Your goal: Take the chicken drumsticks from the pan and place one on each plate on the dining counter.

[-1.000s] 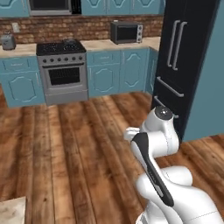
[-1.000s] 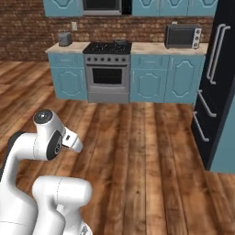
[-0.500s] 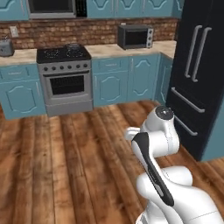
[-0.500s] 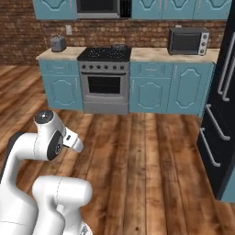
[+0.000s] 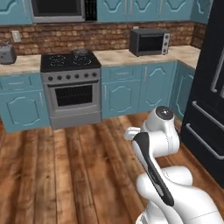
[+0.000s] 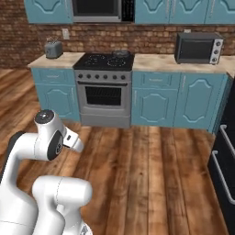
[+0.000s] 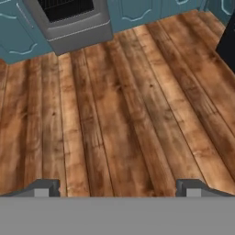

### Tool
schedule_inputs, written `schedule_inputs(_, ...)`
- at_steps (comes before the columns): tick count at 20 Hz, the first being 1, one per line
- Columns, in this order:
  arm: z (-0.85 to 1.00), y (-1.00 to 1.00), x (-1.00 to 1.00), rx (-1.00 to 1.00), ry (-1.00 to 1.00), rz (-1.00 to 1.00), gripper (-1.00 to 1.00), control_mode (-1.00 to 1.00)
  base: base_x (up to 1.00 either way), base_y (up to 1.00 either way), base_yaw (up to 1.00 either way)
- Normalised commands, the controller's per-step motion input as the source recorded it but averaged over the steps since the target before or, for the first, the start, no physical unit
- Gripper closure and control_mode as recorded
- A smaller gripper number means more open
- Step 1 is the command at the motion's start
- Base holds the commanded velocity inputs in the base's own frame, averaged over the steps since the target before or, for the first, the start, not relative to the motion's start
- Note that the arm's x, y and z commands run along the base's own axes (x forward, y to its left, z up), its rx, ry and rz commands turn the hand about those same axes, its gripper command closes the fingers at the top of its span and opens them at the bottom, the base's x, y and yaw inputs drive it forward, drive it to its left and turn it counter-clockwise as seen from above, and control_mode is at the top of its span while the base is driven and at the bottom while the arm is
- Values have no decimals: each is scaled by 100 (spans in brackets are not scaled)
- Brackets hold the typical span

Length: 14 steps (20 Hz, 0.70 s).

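A small dark grey pan (image 5: 81, 53) sits on the back right burner of the stove, far ahead of me; it also appears as the pan (image 6: 121, 53) from the other side. The chicken drumsticks are too small to make out at this distance. The plates and the dining counter are out of view. My arm is folded close to the base, the hand pointing down at the wooden floor. My gripper (image 7: 118, 188) is open, with nothing between its fingertips (image 7: 44, 187) and only bare floorboards beneath.
The stove with its oven (image 5: 72, 89) stands among teal cabinets (image 5: 144, 85) under a stone worktop. A toaster (image 5: 6, 53) is on the left, a toaster oven (image 5: 149, 41) on the right. A black fridge (image 5: 210, 100) stands close on the right. Wooden floor (image 7: 119, 105) lies between.
The whole picture has shifted: the base has driven closer to the stove, which now looks larger and nearer the middle. The arm's pose and the open gripper are unchanged.
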Motion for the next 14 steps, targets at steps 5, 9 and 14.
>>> schedule_inputs(5,0,0,0,0,0,0,-100,100,100,0,9)
schedule_inputs(9,0,0,0,0,0,0,-100,100,100,-1,9)
schedule_inputs(14,0,0,0,0,0,0,-100,100,100,-2,9)
